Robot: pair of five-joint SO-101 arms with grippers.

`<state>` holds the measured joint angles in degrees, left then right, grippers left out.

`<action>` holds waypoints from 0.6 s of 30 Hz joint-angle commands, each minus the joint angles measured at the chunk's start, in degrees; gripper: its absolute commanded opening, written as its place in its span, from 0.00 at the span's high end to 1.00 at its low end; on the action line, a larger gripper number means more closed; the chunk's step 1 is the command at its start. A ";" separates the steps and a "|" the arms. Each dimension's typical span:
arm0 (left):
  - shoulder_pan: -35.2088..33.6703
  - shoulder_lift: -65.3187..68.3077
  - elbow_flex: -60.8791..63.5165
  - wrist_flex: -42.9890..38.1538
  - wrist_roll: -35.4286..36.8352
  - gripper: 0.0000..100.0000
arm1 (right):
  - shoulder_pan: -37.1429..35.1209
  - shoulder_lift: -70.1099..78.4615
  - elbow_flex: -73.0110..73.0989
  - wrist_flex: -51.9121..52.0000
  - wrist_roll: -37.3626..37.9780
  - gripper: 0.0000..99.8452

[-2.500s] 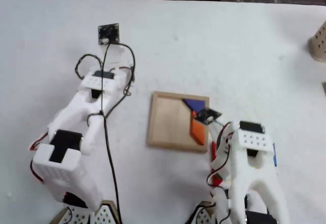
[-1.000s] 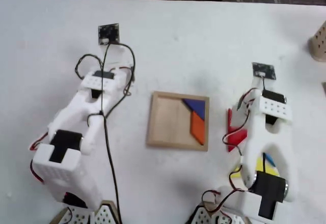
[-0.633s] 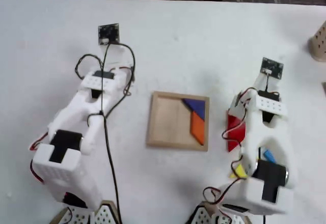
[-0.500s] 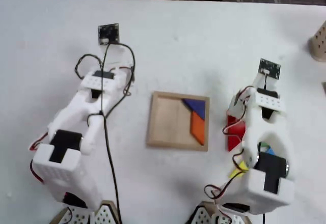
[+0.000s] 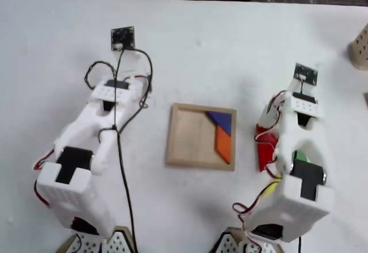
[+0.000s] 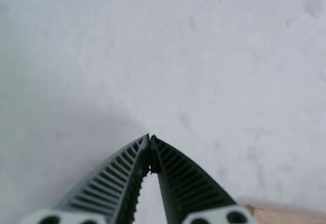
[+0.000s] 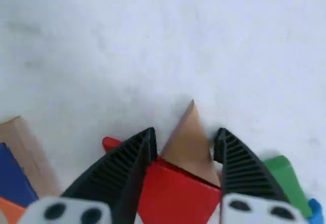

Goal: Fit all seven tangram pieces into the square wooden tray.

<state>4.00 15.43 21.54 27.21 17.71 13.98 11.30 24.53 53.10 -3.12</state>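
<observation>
The square wooden tray lies mid-table with a blue piece and an orange piece in its right part. Right of it, a red piece, a yellow piece and a green piece peek out from under the right arm. My right gripper is open, low over the table, one finger on each side of a brown triangle that lies against the red piece. A green piece sits beside it. My left gripper is shut on nothing, over bare table left of the tray.
The tray's corner with the blue piece sits close to the right gripper. A black cable trails along the left arm. A perforated object stands at the table's right edge.
The right arm has left the tray, swung right over the loose pieces and stretched farther out. The left arm has not moved.
</observation>
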 commanded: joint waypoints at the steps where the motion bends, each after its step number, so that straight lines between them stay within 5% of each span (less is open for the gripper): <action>1: 0.13 -0.22 -3.25 0.35 -0.35 0.98 | 0.66 2.68 -5.36 3.82 -0.35 0.81; 18: 0.04 -0.31 -3.16 0.35 -0.35 0.98 | 1.01 4.97 -7.30 7.87 2.55 0.86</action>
<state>4.00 15.43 21.54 27.21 17.71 15.47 16.40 17.58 59.78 -1.54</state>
